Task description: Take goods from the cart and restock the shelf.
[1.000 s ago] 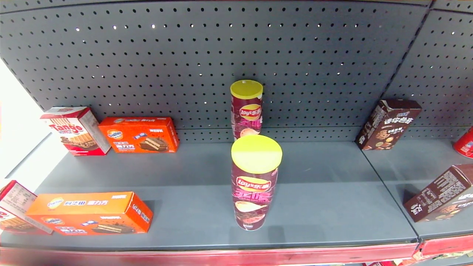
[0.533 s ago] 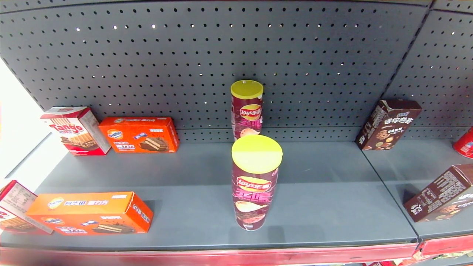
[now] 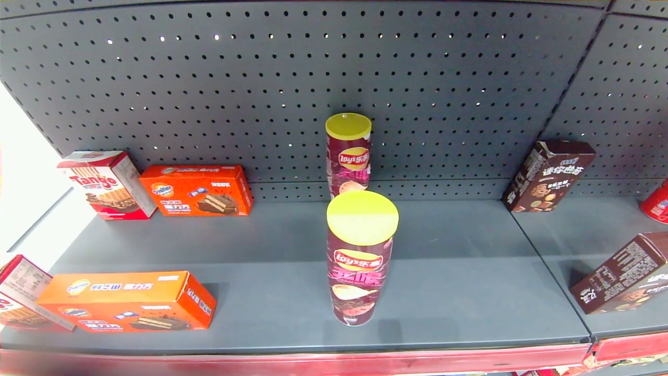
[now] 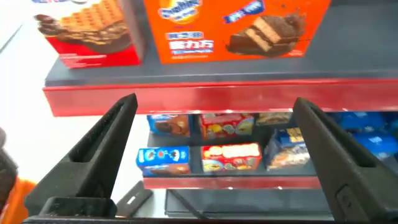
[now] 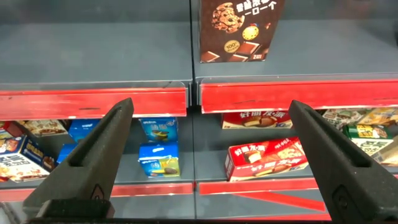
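Two maroon chip cans with yellow lids stand upright on the grey shelf (image 3: 469, 282), one near the front (image 3: 360, 258) and one at the back by the pegboard (image 3: 348, 154). My left gripper (image 4: 214, 149) is open with nothing between its fingers, held in front of the shelf's red edge, below an orange wafer box (image 4: 233, 28) and a red wafer box (image 4: 87, 31). My right gripper (image 5: 211, 152) is open and holds nothing, facing the red shelf edge (image 5: 292, 94) below a brown cookie box (image 5: 239, 28).
Orange boxes (image 3: 125, 302) (image 3: 197, 190) and a red wafer box (image 3: 107, 184) lie on the shelf's left side. Brown cookie boxes (image 3: 549, 175) (image 3: 621, 274) stand at the right. Lower shelves hold several small boxes (image 5: 158, 158) (image 4: 231, 157). Bare shelf lies either side of the cans.
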You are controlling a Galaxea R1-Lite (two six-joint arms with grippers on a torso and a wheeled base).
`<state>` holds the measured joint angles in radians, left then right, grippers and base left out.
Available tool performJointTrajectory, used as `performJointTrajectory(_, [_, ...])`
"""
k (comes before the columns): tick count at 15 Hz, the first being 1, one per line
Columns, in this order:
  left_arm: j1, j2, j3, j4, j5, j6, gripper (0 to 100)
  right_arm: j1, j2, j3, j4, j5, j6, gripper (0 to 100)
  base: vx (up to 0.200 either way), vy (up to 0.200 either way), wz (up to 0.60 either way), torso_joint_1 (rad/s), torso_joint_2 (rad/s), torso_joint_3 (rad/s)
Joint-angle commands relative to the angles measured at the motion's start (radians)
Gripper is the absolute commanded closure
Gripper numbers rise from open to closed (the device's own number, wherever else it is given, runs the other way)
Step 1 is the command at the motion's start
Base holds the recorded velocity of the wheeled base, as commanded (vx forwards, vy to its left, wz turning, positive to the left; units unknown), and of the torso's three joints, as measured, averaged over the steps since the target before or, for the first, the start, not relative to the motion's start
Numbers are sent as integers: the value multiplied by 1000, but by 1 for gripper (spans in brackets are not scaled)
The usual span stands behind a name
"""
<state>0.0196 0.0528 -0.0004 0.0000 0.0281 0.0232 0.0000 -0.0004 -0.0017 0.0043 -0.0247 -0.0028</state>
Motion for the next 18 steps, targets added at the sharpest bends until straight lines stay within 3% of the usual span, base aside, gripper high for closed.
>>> performJointTrajectory(1, [-15, -53, -1, 2, -2, -2, 0, 0, 0, 0, 0, 0, 0, 0, 0, 0, 0, 0, 0, 0])
performJointTrajectory(5, [-15, -53, -1, 0, -8, -29, 0, 0, 0, 0, 0, 0, 0, 0, 0, 0, 0, 0, 0, 0])
performJointTrajectory(7, [-17, -53, -1, 2, -54, 1, 0, 0, 0, 0, 0, 0, 0, 0, 0, 0, 0, 0, 0, 0])
performJointTrajectory(18, [-17, -53, -1, 2, -59, 0, 0, 2, 0, 0, 2, 46, -6, 0, 0, 0, 0, 0, 0, 0])
